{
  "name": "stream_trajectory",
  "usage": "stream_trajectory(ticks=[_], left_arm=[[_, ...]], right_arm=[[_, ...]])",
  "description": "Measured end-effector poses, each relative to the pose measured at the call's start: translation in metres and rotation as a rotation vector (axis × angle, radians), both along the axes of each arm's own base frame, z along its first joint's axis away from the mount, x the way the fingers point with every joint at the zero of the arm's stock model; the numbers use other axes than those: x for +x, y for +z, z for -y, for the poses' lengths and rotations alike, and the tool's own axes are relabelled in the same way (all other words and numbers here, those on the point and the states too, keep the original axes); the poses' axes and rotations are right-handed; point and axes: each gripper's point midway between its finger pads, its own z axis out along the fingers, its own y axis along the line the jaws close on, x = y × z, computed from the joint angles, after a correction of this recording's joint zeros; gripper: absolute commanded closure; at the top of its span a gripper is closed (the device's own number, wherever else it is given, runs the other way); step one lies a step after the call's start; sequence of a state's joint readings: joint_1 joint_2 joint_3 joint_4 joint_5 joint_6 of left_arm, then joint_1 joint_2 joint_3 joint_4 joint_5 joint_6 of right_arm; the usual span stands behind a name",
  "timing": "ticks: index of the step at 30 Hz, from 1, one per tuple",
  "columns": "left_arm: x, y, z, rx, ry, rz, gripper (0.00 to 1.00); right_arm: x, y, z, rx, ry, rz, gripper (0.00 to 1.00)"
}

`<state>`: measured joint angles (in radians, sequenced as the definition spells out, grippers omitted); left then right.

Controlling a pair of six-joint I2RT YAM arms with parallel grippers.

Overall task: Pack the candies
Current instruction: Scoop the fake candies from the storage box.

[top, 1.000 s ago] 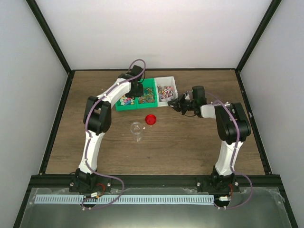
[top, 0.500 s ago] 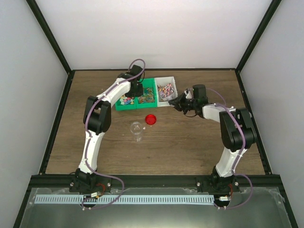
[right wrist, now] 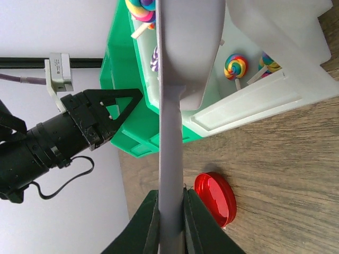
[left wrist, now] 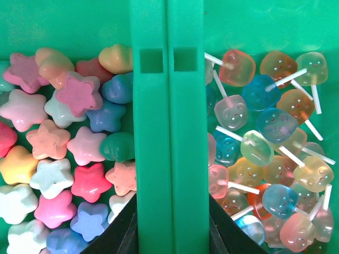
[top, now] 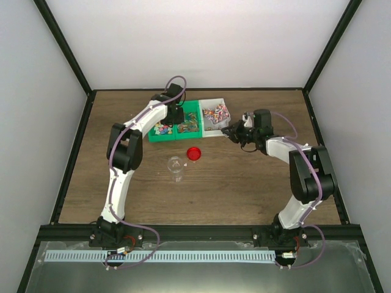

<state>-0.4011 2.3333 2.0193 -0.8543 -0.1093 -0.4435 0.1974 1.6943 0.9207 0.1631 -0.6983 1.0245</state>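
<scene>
- The candies (left wrist: 69, 159) lie in three bins at the far side of the table (top: 244, 189). Pastel stars fill one of the green bins (left wrist: 169, 106), and small jelly lollipops on white sticks fill its neighbour. Swirl lollipops sit in the white bin (right wrist: 275, 87) alongside.
- The left gripper (left wrist: 169, 235) is narrowed onto the doubled wall where the two green bins meet, with a dark finger on each side. It is apparently steadying them.
- The right gripper (right wrist: 170, 211) is clamped on the flat handle of a pale scoop (right wrist: 183, 58). The scoop's bowl reaches over the white bin's rim; whether it carries anything cannot be told.
- A clear jar (top: 176, 165) sits nearer the arms with no lid on it. The red lid (right wrist: 214, 198) lies flat on the wood between jar and bins.
- The sweets look light, hard and glossy, so they should roll and slide easily. The sticks will likely tangle or jut over the scoop's lip.
- Scooping from under a pile suits them better than pinching. A single lollipop is best taken by its stick.
</scene>
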Motion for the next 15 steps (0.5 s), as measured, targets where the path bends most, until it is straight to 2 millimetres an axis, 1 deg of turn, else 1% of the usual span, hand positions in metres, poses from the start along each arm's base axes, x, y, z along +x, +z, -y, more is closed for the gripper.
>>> stream_trajectory(ticks=[6,15], left_arm=[[-0.001,-0.001,0.000,-0.016,-0.003,0.006,0.96],[-0.001,0.000,0.000,-0.025,-0.007,0.013,0.96]], right_arm=[[-0.007,-0.003,0.005,0.014,0.004,0.024,0.99],[-0.010,-0.006,0.006,-0.004,0.025,0.033,0.99]])
